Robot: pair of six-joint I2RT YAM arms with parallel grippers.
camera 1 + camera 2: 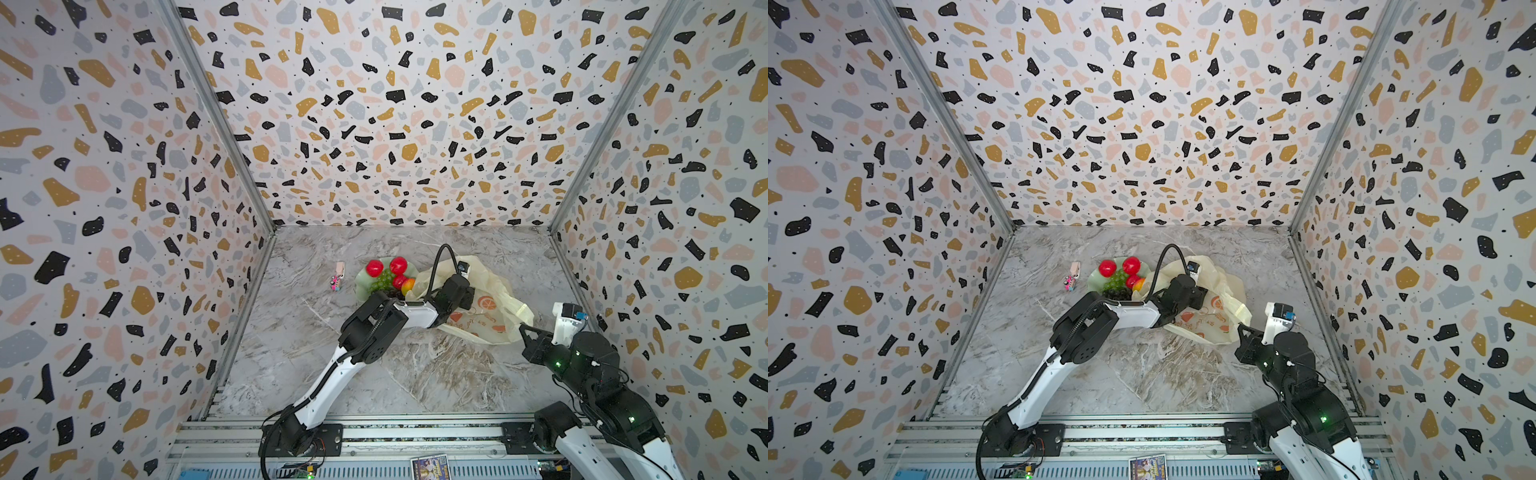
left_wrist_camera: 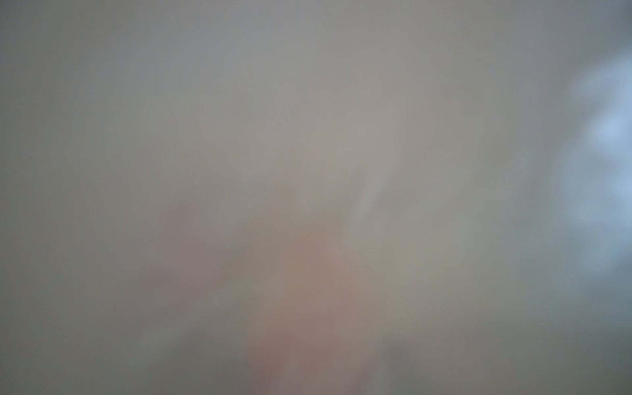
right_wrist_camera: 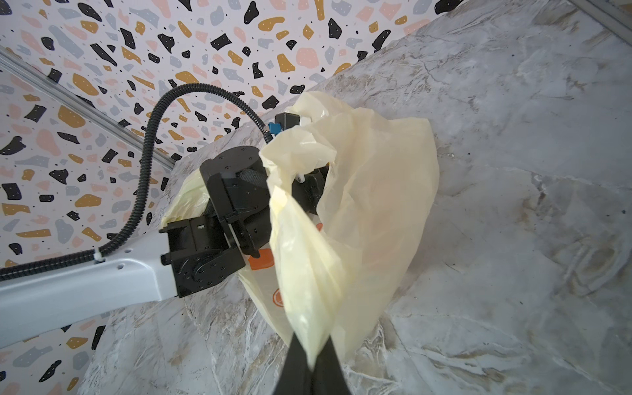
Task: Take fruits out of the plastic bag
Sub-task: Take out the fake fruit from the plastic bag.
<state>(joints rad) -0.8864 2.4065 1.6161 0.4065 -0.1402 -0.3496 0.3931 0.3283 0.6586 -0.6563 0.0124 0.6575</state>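
**We reach into the bag with the left arm while the right pinches it**

On the marble table point(image 1: 291, 365) the plastic bag point(image 1: 496, 286) lies crumpled. Its long axis runs from a mouth beside the plate to the near-right end, which the right gripper point(image 3: 313, 362) clamps in a fold. The left arm point(image 1: 415, 312) enters through that mouth, so it is the nearer one to anything inside. The left gripper is buried in film, and we cannot tell how its jaws stand. Its wrist view is only a blur with a reddish smear, so we cannot tell whether fruit remains in the bag. The pale green plate point(image 1: 362, 277) touches the bag's mouth and holds the fruits point(image 1: 384, 280): red apples, green and dark grapes, and a red-yellow piece.
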